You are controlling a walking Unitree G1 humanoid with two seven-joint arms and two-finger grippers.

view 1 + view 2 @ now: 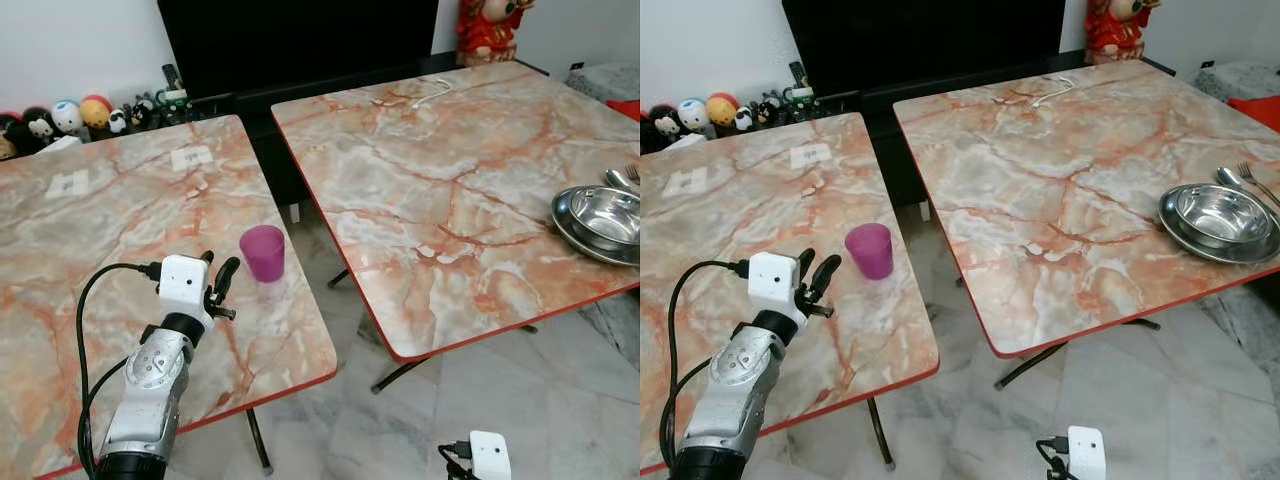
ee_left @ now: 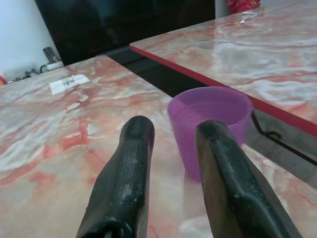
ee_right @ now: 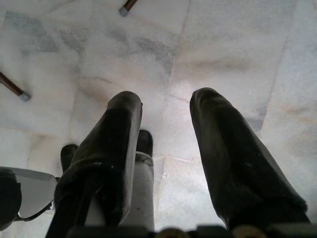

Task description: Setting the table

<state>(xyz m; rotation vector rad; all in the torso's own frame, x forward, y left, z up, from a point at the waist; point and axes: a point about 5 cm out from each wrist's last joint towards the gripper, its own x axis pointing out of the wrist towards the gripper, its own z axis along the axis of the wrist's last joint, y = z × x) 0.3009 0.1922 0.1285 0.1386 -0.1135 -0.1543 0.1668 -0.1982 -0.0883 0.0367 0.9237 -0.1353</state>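
Two marble-topped tables fill my view; on the left table point(image 1: 120, 210) a purple cup point(image 1: 263, 252) stands near its right edge. My left gripper point(image 1: 222, 283) hovers just short of it, fingers apart, and my right gripper point(image 3: 166, 106) hangs open over the floor.

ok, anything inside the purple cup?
Nothing shows inside the purple cup: the left wrist view looks past the open left hand at its ribbed inner wall. The bottom is hidden by the near rim, so I cannot confirm it is empty.

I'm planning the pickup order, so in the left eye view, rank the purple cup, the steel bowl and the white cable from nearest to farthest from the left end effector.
1. Purple plastic cup, just ahead of the left end effector.
2. White cable, far edge of right table.
3. Steel bowl, right table's right edge.
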